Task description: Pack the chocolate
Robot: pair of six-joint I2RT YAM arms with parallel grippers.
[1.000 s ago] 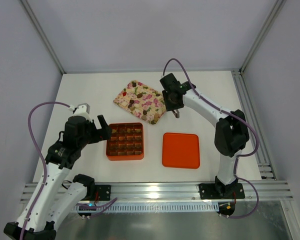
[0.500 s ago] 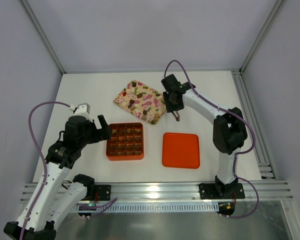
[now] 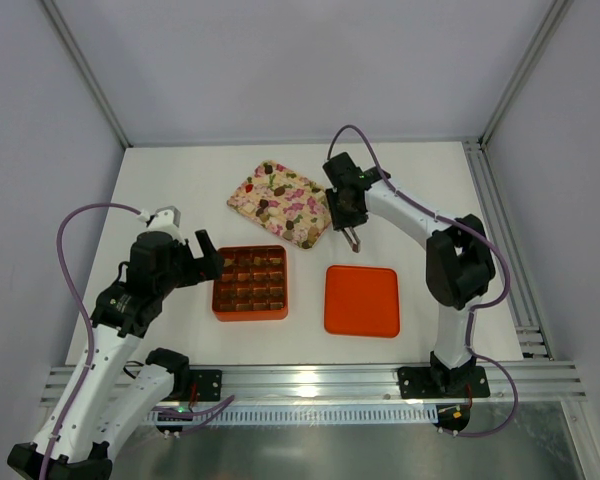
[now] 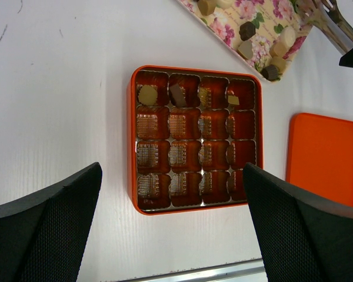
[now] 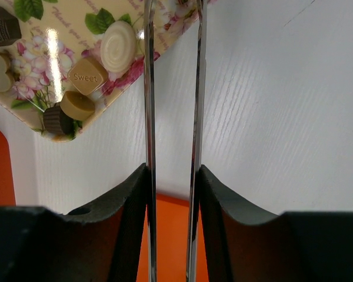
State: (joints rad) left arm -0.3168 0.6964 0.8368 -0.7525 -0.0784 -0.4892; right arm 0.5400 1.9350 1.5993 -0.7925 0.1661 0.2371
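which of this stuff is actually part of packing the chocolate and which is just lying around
In the job: chocolates, floral tray they lie on, orange grid box, tongs in the right gripper.
Lying about: orange lid, flat beside the box; left gripper, open and empty.

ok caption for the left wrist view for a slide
Open left gripper over the orange grid box, chocolates in its top row only

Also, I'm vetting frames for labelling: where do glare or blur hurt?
Right wrist: white glare streaks on the floral tray, chocolates legible. Left wrist: shiny reflections inside the orange grid box cells. Top external: even light, soft shadows, small chocolates hard to resolve.
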